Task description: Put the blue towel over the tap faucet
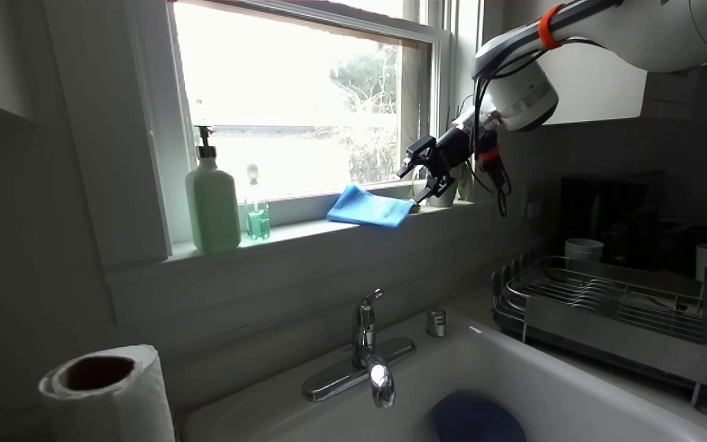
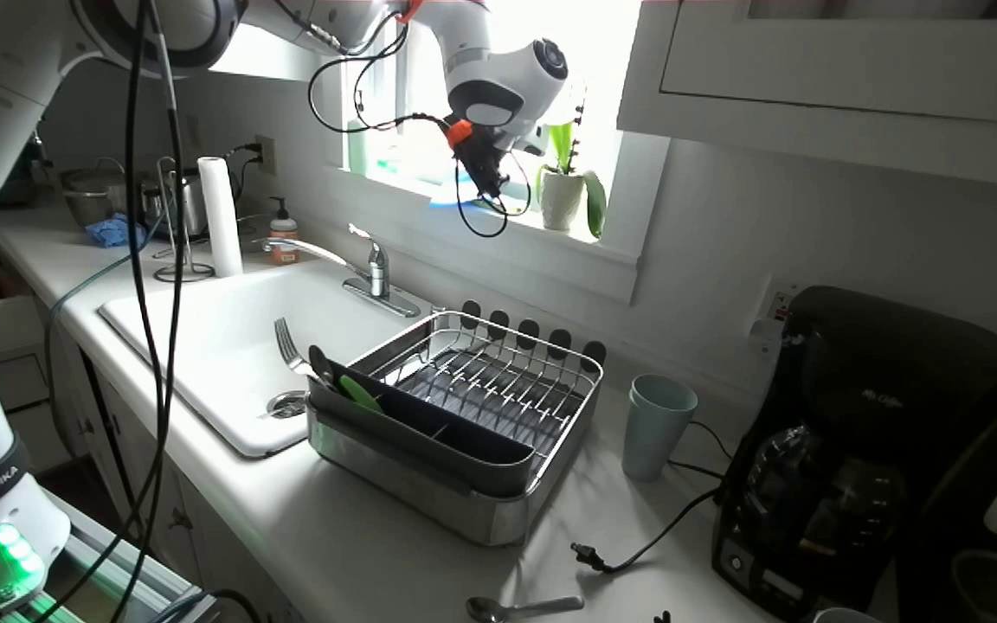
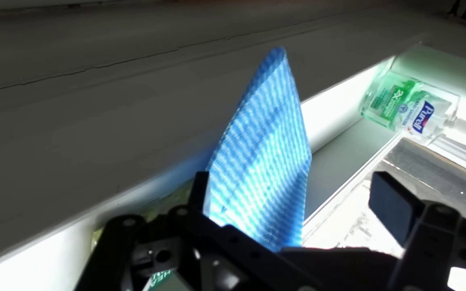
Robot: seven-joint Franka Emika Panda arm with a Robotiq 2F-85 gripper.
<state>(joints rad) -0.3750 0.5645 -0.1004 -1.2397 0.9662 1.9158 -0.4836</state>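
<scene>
The blue towel (image 1: 370, 209) lies on the window sill (image 1: 298, 231), whose flat top holds it up, with part of it poking out past the front. That loose part probably makes it easier to pinch. The jaws are wide apart by the towel's end near the plant pot (image 2: 562, 199); they grip nothing, and I can't tell if one side touches the towel. They may be wide so the towel can fit between them. The tap faucet (image 1: 364, 334) stands bare, lower down at the back of the white sink (image 2: 204, 346). A green soap bottle (image 1: 213, 205) stands at the sill's other end. The dish rack (image 2: 429, 493) sits on the white table (image 2: 325, 519) beside the sink. Bright light comes in the window (image 1: 292, 92), and the rest looks dim.
</scene>
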